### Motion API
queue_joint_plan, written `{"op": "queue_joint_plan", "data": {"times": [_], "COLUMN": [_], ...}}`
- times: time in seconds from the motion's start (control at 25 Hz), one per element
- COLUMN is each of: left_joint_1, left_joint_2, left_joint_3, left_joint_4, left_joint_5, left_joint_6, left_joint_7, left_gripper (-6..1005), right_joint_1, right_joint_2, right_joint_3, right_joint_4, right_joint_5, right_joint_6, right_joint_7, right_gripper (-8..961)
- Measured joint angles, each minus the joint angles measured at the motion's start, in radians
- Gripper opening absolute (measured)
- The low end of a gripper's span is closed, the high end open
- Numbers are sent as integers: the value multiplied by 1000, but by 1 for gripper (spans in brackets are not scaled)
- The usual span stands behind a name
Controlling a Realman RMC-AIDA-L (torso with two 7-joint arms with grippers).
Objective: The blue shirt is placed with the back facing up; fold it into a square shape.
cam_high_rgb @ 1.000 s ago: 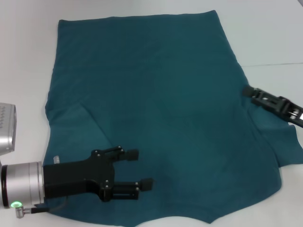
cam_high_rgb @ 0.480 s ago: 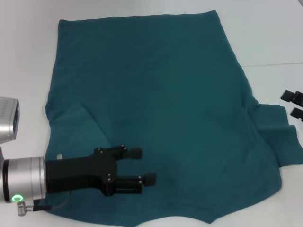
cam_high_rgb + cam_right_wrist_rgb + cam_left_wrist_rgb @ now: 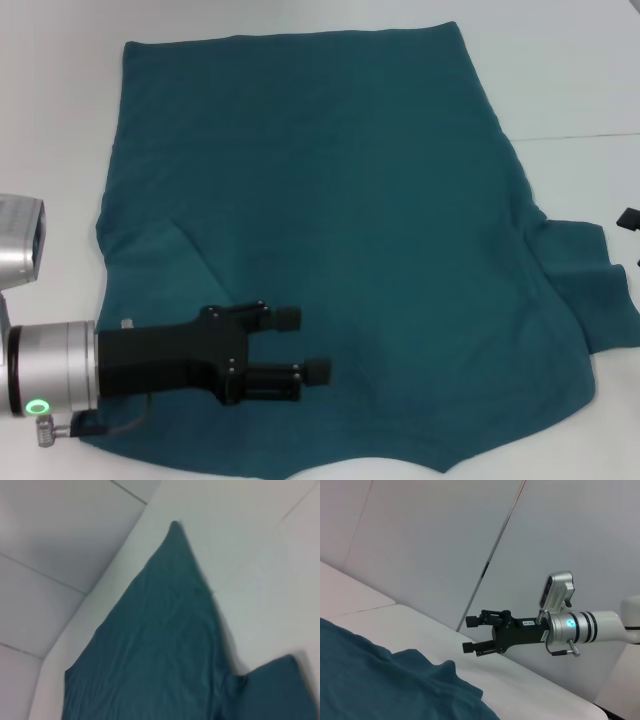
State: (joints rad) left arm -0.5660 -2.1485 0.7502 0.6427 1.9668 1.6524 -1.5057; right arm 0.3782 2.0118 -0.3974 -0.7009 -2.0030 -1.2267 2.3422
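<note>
The blue shirt lies spread flat on the white table, plain side up. Its left sleeve is folded inward and its right sleeve sticks out flat. My left gripper is open and empty, hovering over the shirt's near left part, fingers pointing right. My right gripper shows only as a fingertip at the right edge, off the sleeve. In the left wrist view the right gripper is open and empty above the table, beyond the shirt. The right wrist view shows the shirt below.
The white table shows bare around the shirt at the far right and at the left. A seam line crosses the table at right. A pale wall stands behind the table.
My right gripper has pulled away to the right, off the shirt's right sleeve, almost out of the head view. My left gripper has edged slightly right over the shirt.
</note>
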Motion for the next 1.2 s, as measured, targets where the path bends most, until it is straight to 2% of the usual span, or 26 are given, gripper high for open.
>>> {"op": "queue_joint_plan", "data": {"times": [0.6,1.2], "left_joint_1": [-8,-10], "left_joint_2": [6,7], "left_joint_3": [0,-1], "left_joint_4": [-1,0], "left_joint_5": [22,24], "left_joint_6": [-1,-29], "left_joint_7": [-7,-7], "left_gripper": [912,910], "right_joint_1": [26,55], "right_joint_2": [23,21], "right_joint_3": [-1,-1], "right_joint_4": [54,121], "right_joint_5": [-44,-42], "right_joint_6": [122,170], "right_joint_7": [0,-36], "right_gripper": [914,914]}}
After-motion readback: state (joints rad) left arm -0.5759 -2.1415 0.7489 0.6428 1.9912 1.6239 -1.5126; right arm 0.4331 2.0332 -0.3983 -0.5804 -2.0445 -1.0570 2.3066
